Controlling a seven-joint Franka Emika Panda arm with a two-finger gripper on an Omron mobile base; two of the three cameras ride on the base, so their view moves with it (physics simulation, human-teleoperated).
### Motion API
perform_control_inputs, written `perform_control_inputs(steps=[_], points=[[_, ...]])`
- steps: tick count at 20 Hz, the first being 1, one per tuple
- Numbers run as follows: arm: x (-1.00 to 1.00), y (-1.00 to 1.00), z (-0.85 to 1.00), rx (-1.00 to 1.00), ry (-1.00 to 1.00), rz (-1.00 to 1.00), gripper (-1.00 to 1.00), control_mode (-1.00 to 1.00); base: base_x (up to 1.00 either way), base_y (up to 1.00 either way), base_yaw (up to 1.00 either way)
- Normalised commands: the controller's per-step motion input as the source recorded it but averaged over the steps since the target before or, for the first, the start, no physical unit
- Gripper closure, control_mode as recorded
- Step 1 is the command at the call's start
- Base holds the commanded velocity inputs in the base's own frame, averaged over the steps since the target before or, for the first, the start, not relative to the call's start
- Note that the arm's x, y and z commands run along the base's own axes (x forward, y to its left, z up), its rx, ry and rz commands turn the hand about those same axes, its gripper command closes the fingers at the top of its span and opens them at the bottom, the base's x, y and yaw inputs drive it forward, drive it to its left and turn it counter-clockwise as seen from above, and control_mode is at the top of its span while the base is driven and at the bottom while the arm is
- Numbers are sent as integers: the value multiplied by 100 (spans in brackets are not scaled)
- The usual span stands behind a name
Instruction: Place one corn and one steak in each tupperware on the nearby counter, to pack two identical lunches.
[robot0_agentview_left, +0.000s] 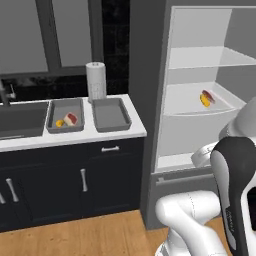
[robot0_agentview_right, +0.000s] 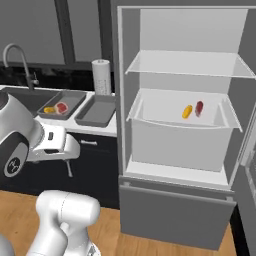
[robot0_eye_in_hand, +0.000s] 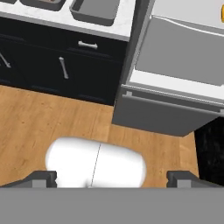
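1. The white arm's two-finger hand (robot0_eye_in_hand: 112, 177) stands wide, its dark fingertips (robot0_eye_in_hand: 41, 177) far apart at the bottom of the hand view, with nothing between them; it looks down at the wood floor (robot0_eye_in_hand: 39, 127) in front of the dark cabinets.
2. The white marble-look desk (robot0_agentview_left: 115, 134) carries two grey shallow rectangular trays side by side, near the dark sink basin (robot0_agentview_left: 20, 120).
3. The tray next to the sink (robot0_agentview_left: 65, 116) holds one small yellow-orange corn cob (robot0_agentview_left: 60, 123) and one red steak chunk with a pale rim (robot0_agentview_left: 71, 118), lying just beside each other.
4. The other tray (robot0_agentview_left: 111, 114), nearer the fridge, has a bare grey bottom.
5. A white paper-towel roll (robot0_agentview_left: 96, 81) stands upright behind the trays.
6. The grey fridge (robot0_agentview_right: 175, 215) stands open right of the desk; on its middle white shelf (robot0_agentview_right: 150, 117) lie a second corn cob (robot0_agentview_right: 187, 111) and a second steak chunk (robot0_agentview_right: 199, 107), close together.
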Motion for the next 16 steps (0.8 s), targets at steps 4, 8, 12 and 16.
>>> perform_control_inputs(steps=[4, 8, 12, 16], points=[[0, 0, 0, 0, 0, 0, -100, 100, 0, -48, 0], [0, 0, 0, 0, 0, 0, -100, 100, 0, -49, 0], [0, 0, 0, 0, 0, 0, -100, 100, 5, -44, 0], [0, 0, 0, 0, 0, 0, -100, 100, 22, -31, 0]])
